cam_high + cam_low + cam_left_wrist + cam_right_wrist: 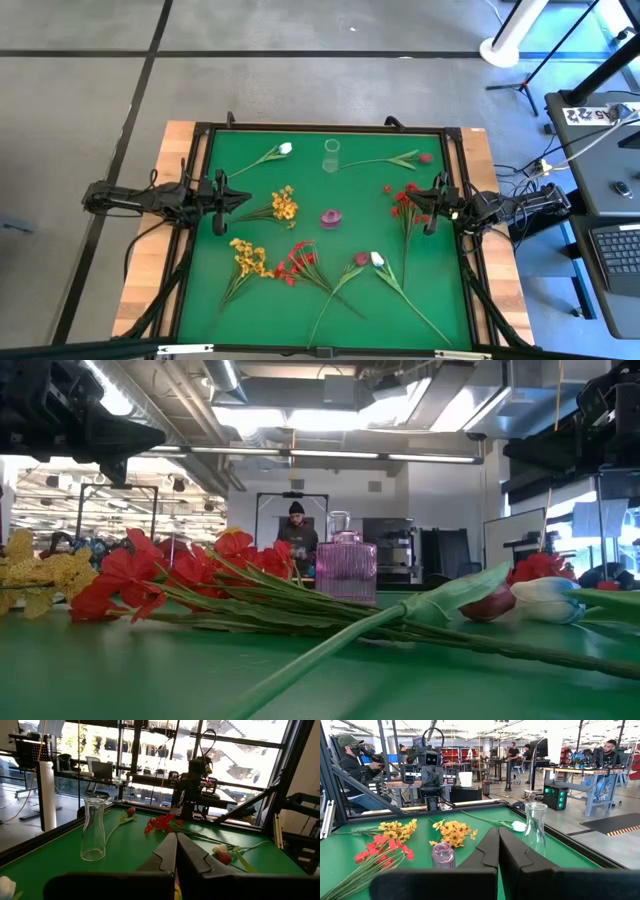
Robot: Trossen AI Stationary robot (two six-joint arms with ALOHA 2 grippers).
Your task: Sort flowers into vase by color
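Flowers lie flat on the green mat (210, 300). There is a white tulip (285, 149) and a dark red tulip (424, 157) at the far side. Two yellow clusters (285, 205) (248, 258) lie at the left. One red cluster (300, 262) lies near the front and another (406, 200) at the right. A white and a dark red tulip (370, 259) lie together at the front. A clear glass vase (331, 155) and a small pink vase (331, 217) stand upright mid-table. My left gripper (176, 840) hangs shut above the mat's left edge. My right gripper (498, 836) hangs shut above the right edge, over the red cluster's flower heads.
A black frame (320, 127) runs around the mat, with wooden table edges (175, 140) outside it. A desk with a keyboard (620, 250) and cables stands to the right of the table. People work at benches in the room beyond (355, 765).
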